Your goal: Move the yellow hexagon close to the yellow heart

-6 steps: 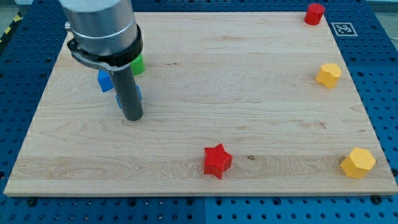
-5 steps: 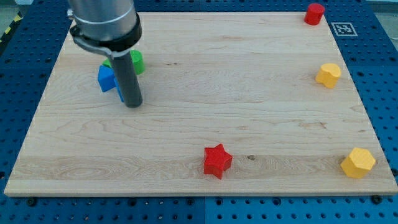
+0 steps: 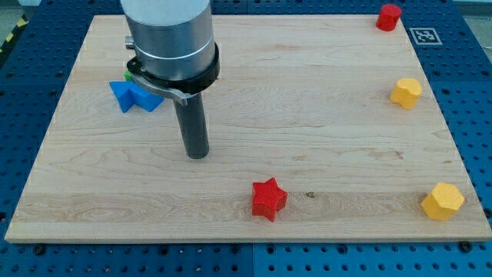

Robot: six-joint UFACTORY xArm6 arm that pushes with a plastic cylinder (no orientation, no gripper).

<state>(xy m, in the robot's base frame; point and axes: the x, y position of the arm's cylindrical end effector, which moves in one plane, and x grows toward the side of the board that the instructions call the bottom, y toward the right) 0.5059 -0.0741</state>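
The yellow hexagon (image 3: 443, 201) lies at the board's bottom right corner. The yellow heart (image 3: 406, 92) lies near the right edge, well above the hexagon. My tip (image 3: 197, 155) rests on the board left of centre, far to the left of both yellow blocks. It touches no block. The red star (image 3: 268, 198) is the nearest block, below and to the right of the tip.
A blue block (image 3: 134, 95) lies at the upper left, with a sliver of a green block (image 3: 125, 78) behind it, partly hidden by the arm. A red cylinder (image 3: 389, 16) stands at the top right corner. The wooden board (image 3: 307, 115) sits on a blue perforated table.
My tip has moved right and toward the view's bottom, away from the blue and green blocks. A blue block has visibly moved.
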